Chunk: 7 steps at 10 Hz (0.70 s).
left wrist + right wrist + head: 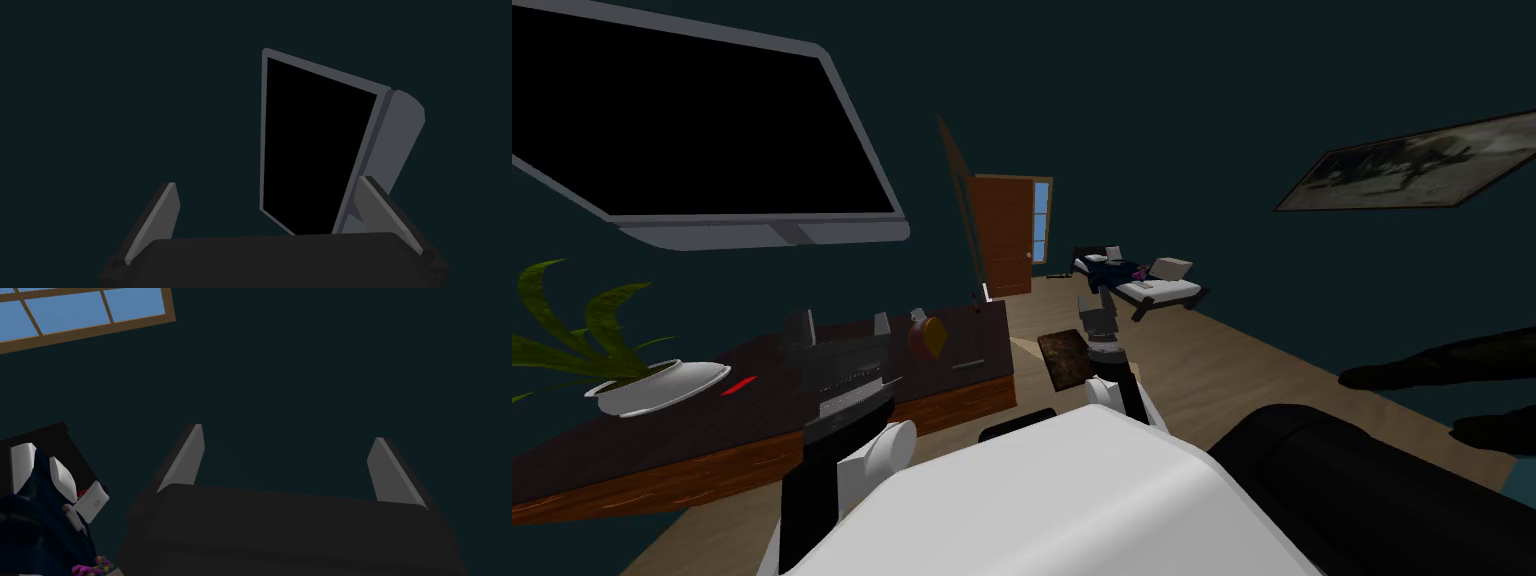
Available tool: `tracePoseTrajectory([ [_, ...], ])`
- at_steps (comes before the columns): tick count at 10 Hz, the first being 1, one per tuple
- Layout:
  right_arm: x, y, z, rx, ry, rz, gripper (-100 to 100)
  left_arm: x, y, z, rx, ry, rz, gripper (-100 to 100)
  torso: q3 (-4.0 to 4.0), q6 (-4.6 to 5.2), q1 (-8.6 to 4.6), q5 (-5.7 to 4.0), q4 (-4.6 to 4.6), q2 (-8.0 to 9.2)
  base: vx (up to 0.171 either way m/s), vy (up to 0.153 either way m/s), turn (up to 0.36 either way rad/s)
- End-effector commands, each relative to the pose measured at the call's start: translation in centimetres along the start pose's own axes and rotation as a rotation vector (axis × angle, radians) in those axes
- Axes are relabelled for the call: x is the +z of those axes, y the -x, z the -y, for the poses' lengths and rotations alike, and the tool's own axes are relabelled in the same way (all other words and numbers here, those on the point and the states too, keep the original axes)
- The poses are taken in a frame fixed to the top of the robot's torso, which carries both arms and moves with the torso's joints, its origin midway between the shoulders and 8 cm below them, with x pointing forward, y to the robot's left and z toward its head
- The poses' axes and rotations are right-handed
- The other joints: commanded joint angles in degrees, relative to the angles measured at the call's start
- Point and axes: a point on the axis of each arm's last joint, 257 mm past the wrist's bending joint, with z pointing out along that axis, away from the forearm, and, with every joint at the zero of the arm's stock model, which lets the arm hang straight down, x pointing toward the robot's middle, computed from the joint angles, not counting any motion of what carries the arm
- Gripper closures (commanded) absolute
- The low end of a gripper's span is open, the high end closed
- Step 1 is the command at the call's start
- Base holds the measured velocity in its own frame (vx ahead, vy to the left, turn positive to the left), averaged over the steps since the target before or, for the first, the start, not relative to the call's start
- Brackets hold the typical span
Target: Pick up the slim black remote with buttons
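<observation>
Left gripper [268, 181] wide open, empty, over desk [662, 440] (remote's spot unclear); right gripper [287, 432] also wide open, empty, but over floor.

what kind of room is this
Probably a bedroom or living area in a house: a flat-screen television hangs above a long dark-topped wooden cabinet with a potted plant, and a bed with pillows stands farther off near a wooden door.
</observation>
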Motion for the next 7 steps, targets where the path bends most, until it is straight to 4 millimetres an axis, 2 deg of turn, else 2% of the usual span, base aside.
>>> tracePoseTrajectory([
  [1, 0.0, 0.0, 0.0, 0.000, 0.000, 0.000, 0, 0.0, -0.2, -0.8, 0.019, 0.027, -0.031, -100, 0.00, 0.00, 0.00, 0.00, 0.00, 0.00, -0.006, 0.002, -0.060],
  [4, 0.0, 0.0, 0.0, 0.000, 0.000, 0.000, 0, -0.2, 0.1, -3.9, 0.072, 0.122, -0.083, -100, 0.04, 0.01, 0.07, 0.01, 0.02, 0.08, -0.021, 0.012, -0.111],
  [7, 0.0, 0.0, 0.0, 0.000, 0.000, 0.000, 0, -0.9, 2.1, -8.2, 0.131, 0.252, -0.091, -100, 0.06, 0.02, 0.13, 0.03, 0.02, 0.11, -0.037, 0.023, -0.173],
])
